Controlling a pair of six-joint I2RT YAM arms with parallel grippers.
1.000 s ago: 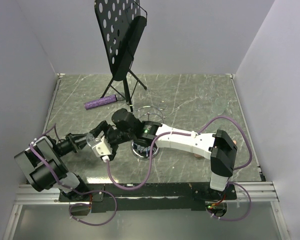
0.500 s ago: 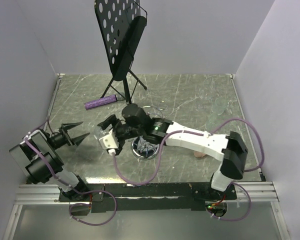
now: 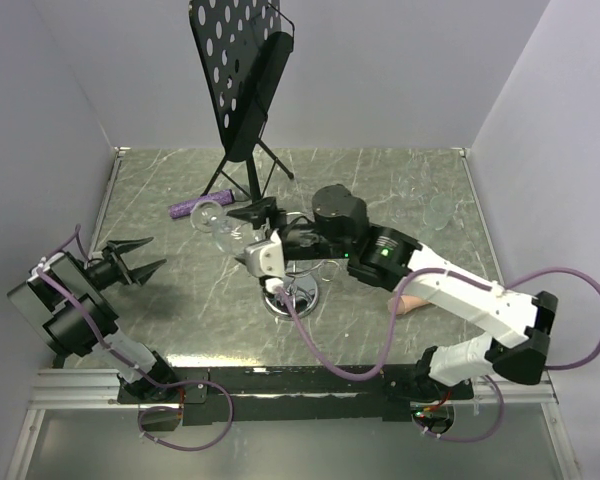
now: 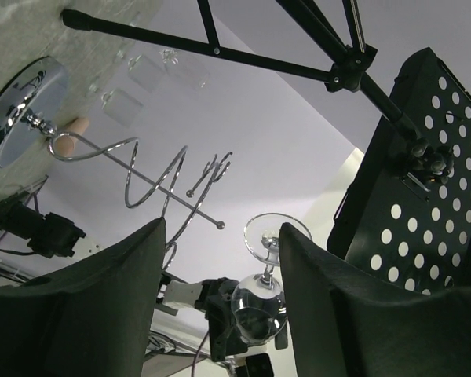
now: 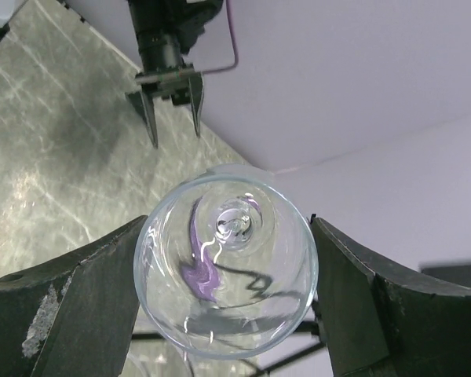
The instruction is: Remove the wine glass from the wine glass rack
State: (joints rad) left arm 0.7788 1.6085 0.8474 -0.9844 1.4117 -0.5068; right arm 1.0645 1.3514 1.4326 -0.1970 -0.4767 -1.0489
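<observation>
So: right hand [image 3: 235, 232] grips bowl of clear stemmed wine glass [image 5: 228, 275] for firm hold. Glass in air, clear of chrome wire wine glass rack w/ round shiny base [image 3: 285, 298]. Left hand [image 3: 152, 253] part-open, empty, well apart, prob. giving room.

black perforated music stand [image 3: 242, 75] on tripod at far side of green marbled surface [image 3: 170, 310], panel tilted, purple textured cylinder [image 3: 198, 207] lying flat by tripod's left foot, small peach object [image 3: 408, 305] right of centre, plain white walls [image 3: 380, 70]
</observation>
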